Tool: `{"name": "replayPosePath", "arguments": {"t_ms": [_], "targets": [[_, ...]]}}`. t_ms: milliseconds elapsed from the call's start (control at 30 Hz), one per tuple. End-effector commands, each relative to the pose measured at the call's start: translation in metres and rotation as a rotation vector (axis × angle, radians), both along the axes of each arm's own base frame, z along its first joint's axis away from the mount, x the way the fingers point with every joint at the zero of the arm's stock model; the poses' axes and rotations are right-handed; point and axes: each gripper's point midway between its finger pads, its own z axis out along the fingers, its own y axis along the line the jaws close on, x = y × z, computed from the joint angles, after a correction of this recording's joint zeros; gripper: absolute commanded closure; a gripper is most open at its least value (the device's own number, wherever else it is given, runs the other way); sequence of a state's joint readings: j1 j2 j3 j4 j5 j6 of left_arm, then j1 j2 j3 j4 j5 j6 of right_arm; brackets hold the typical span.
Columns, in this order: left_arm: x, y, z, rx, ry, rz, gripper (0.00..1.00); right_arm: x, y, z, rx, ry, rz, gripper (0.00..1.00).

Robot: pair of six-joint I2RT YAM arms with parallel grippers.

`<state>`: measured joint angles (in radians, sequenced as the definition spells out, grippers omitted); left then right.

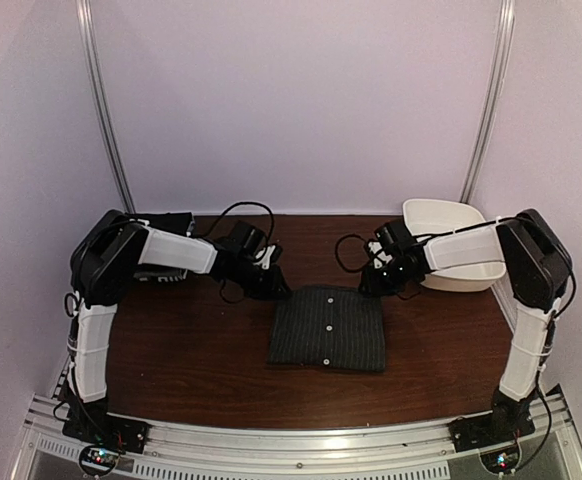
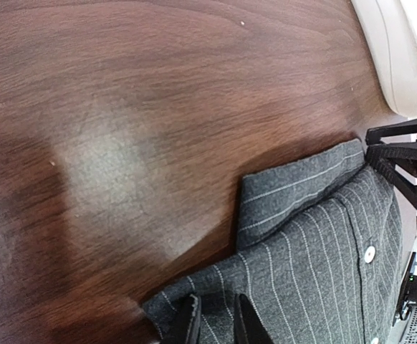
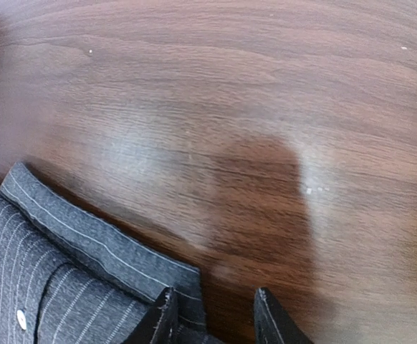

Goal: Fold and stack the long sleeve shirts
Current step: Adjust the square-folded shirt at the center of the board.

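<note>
Far right corner: white tub [image 1: 446,218] | centre: pinstriped shirt [image 1: 328,328], folded flat

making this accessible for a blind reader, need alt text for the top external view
A folded dark pinstriped shirt with white buttons lies in the middle of a brown wooden table. The left arm and right arm reach in from the sides, jaws at its far corners; a white tub sits at the far right.
</note>
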<state>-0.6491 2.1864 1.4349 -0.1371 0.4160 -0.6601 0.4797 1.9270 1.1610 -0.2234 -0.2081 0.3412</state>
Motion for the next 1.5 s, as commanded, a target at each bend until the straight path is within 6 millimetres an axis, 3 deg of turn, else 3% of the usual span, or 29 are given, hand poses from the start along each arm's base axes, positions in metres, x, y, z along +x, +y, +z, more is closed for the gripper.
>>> {"name": "replayPosePath", "arguments": {"t_ms": [0,67,200,400,533,800,867,933,1200,1333,1467], "targets": [[0.003,0.009,-0.02,0.045,0.024,0.01,0.82,0.0,-0.001,0.053,-0.024,-0.104,-0.006,0.61],[0.003,0.009,-0.019,0.045,0.025,0.011,0.82,-0.011,0.008,0.067,-0.018,-0.124,0.012,0.6],[0.005,0.01,-0.018,0.047,0.023,0.017,0.82,-0.048,0.047,0.083,0.008,-0.149,0.093,0.56],[0.007,0.01,-0.018,0.052,0.025,0.017,0.82,-0.113,0.096,0.075,-0.01,-0.136,0.216,0.56],[0.009,0.01,-0.019,0.057,0.028,0.016,0.82,-0.15,0.115,0.061,-0.025,-0.113,0.278,0.56],[0.015,0.007,-0.021,0.059,0.031,0.013,0.82,-0.194,0.117,-0.005,-0.183,-0.024,0.36,0.49],[0.016,0.006,-0.019,0.059,0.028,0.013,0.82,-0.198,0.115,-0.018,-0.23,-0.004,0.371,0.47],[0.017,0.005,-0.017,0.06,0.024,0.011,0.82,-0.197,0.117,-0.015,-0.232,-0.008,0.366,0.45],[0.022,0.001,0.005,0.049,-0.011,-0.011,0.81,-0.185,0.128,0.045,-0.127,-0.082,0.34,0.39],[0.028,0.001,0.043,0.028,-0.075,-0.01,0.73,-0.16,0.115,0.078,-0.042,-0.118,0.271,0.39],[0.027,0.004,0.084,-0.035,-0.117,-0.01,0.63,-0.127,0.09,0.083,-0.024,-0.132,0.188,0.45]]}}
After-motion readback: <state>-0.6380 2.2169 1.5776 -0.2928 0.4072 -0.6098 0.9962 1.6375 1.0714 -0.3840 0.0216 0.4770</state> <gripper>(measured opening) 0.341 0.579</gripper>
